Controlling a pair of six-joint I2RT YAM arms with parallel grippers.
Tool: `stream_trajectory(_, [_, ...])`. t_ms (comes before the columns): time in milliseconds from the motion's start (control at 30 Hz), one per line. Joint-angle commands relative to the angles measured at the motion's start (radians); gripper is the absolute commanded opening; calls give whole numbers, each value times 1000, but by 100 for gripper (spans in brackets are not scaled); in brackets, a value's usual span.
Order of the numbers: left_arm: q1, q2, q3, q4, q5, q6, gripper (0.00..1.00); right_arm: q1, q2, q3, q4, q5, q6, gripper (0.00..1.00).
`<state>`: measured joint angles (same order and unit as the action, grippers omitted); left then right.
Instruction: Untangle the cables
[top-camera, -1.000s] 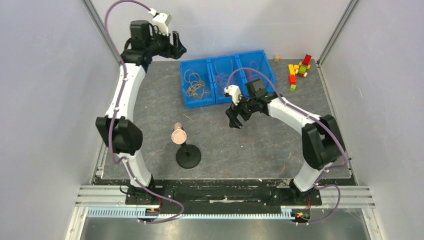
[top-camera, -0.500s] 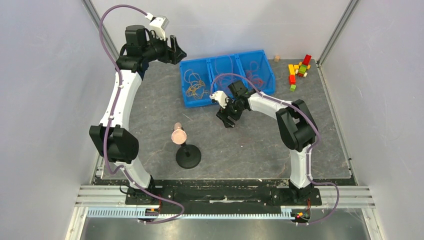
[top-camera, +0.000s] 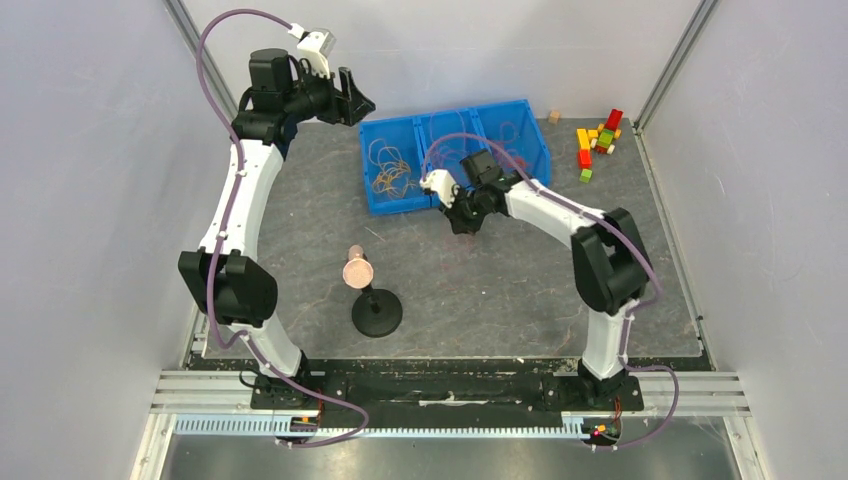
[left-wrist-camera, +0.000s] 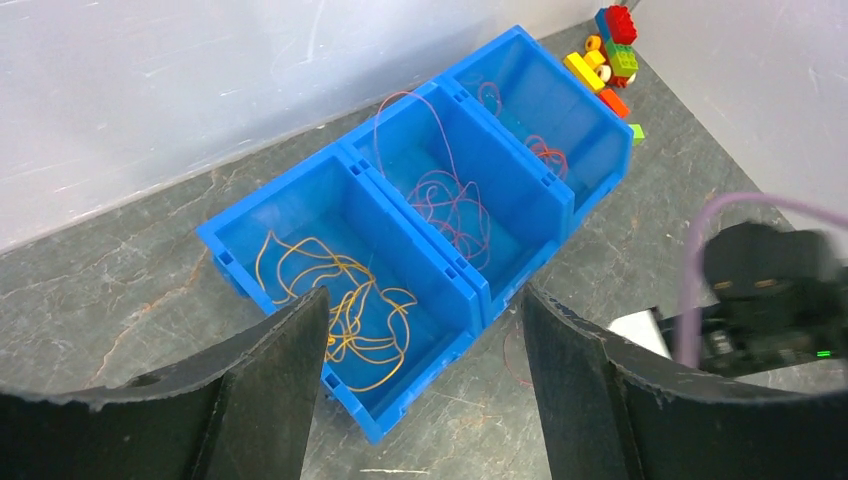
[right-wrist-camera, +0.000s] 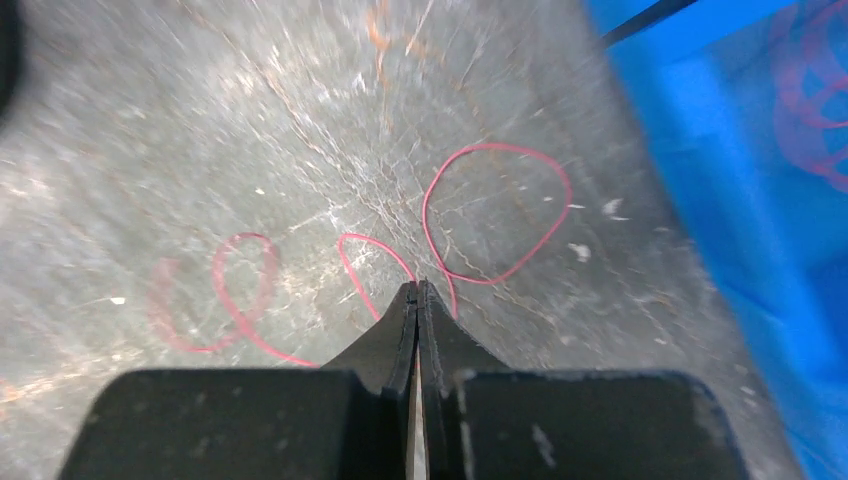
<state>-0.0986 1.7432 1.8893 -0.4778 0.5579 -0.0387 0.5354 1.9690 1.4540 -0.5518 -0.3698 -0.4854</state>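
A red-pink cable (right-wrist-camera: 500, 210) lies in loops on the grey mat just in front of the blue bins (top-camera: 455, 150). My right gripper (right-wrist-camera: 416, 284) is down on it, its jaws pressed together with a strand running in at the tips. In the top view that gripper (top-camera: 462, 225) sits at the bins' front edge. An orange cable (left-wrist-camera: 340, 300) fills the left bin, a pink-purple cable (left-wrist-camera: 450, 200) the middle one, and a red cable (left-wrist-camera: 545, 150) the right one. My left gripper (left-wrist-camera: 420, 380) hovers open, high at the back left (top-camera: 358, 100), holding nothing.
A black round-based stand (top-camera: 376, 312) with a pinkish ball top (top-camera: 357, 270) is at the front centre of the mat. Coloured blocks (top-camera: 598, 140) and a wooden cube (top-camera: 553, 116) lie at the back right. Grey walls close in the sides.
My right gripper moved left and back to the bins' front edge, dropped to the mat and went from open to shut on the red-pink cable. The left arm shifted slightly.
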Motion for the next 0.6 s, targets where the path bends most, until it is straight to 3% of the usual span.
stream_trajectory(0, [-1, -20, 13, 54, 44, -50, 77, -24, -198, 60, 39, -79, 65, 0])
stream_trajectory(267, [-2, -40, -6, 61, 92, -37, 76, -80, -292, 125, 81, -108, 154, 0])
stream_trajectory(567, [-1, -51, -30, 81, 97, -46, 76, -141, -335, 249, 300, -81, 319, 0])
